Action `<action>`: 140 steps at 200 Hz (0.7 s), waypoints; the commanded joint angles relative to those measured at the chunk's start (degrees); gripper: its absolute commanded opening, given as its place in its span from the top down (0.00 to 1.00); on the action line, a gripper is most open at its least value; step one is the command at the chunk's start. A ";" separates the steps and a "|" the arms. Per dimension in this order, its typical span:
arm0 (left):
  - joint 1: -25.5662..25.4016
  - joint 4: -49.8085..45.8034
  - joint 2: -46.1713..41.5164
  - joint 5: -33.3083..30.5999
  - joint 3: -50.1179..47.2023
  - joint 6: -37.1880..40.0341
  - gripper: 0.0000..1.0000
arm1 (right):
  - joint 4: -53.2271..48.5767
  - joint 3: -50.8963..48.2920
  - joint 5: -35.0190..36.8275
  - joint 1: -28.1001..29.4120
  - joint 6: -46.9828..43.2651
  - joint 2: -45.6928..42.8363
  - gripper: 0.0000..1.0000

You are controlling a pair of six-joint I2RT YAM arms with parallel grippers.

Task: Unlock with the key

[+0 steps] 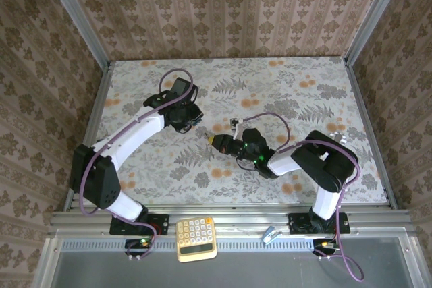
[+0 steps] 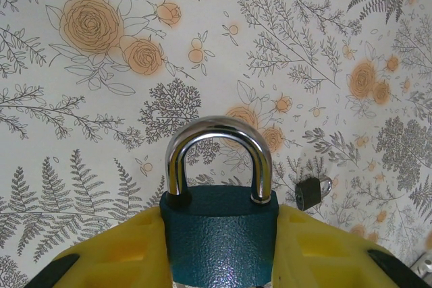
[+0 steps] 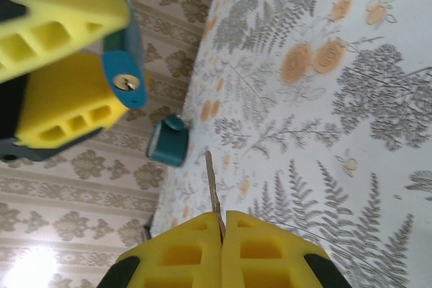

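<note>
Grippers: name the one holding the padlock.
The left gripper, clamped on the blue padlock; the right gripper pinches only the key, its thin blade sticking out.

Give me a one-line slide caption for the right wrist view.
Right gripper, jaws shut on the key, its blade not yet at the keyhole of the blue padlock.

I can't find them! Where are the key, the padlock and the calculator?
key (image 3: 212,187), right wrist view, on its thin metal blade.
padlock (image 2: 219,244), left wrist view, on its blue body.
calculator (image 1: 196,233), top external view, on its buttons.
</note>
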 commanded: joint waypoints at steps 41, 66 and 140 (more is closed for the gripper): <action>-0.50 -0.68 0.24 0.94 -0.55 1.10 0.71 | 9.80 2.26 -1.38 0.28 5.77 3.52 1.00; -0.91 -0.43 0.60 1.32 -0.64 0.89 0.71 | 8.11 3.52 -1.25 0.33 4.99 3.60 1.00; -1.92 -0.10 1.60 1.81 -0.21 0.64 0.71 | 5.81 4.56 -0.39 0.14 4.12 3.32 1.00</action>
